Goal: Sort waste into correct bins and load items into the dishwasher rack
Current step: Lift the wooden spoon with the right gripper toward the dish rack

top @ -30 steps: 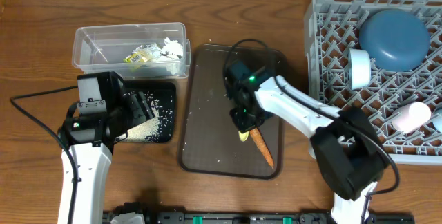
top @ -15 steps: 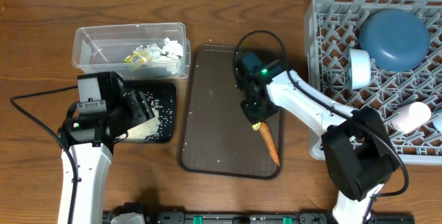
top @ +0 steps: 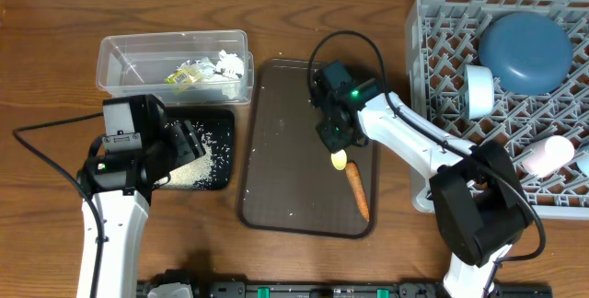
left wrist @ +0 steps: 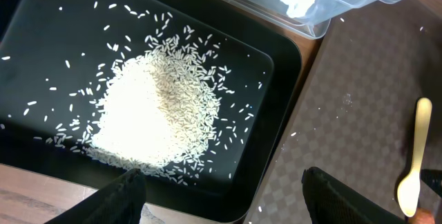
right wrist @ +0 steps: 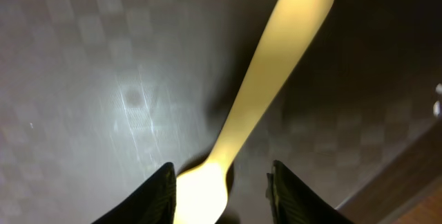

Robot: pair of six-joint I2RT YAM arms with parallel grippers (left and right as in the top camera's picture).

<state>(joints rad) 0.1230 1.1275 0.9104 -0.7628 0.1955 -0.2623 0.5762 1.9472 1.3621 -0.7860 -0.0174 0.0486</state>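
Dishwasher rack [top: 442,59], by far the largest thing here, fills the right of the table and holds the dark-blue dish [top: 525,51], the white bowl [top: 479,91] and the pinkish-white cup [top: 546,155]. Its raised wall stands between the spoon and any free peg, so a low carry would probably knock the spoon loose against it. Next in size, the brown serving tray [top: 285,151] lies between the rack and the bins. Above it the right gripper [top: 333,131] hangs over the pale yellow spoon [top: 340,159]. In the wrist view its fingers [right wrist: 155,196] stand apart on either side of the spoon's bowl end, with a gap showing on one side and nothing clamped. Closing on that rounded end, with the long handle sticking out, risks the spoon pivoting or squirting free. The clear tub [top: 138,63] holds crumpled tissue [top: 225,62] and the snack wrapper [top: 182,77], well apart from this work. The black tray [left wrist: 276,148] carries the heap of rice [left wrist: 152,113], and the left gripper [left wrist: 224,182] hovers over it, jaws wide and empty, so it is no obstacle. The carrot [top: 357,190] lies just beside the spoon's bowl, possibly touching it, and a closing finger could shove it along or catch it too.
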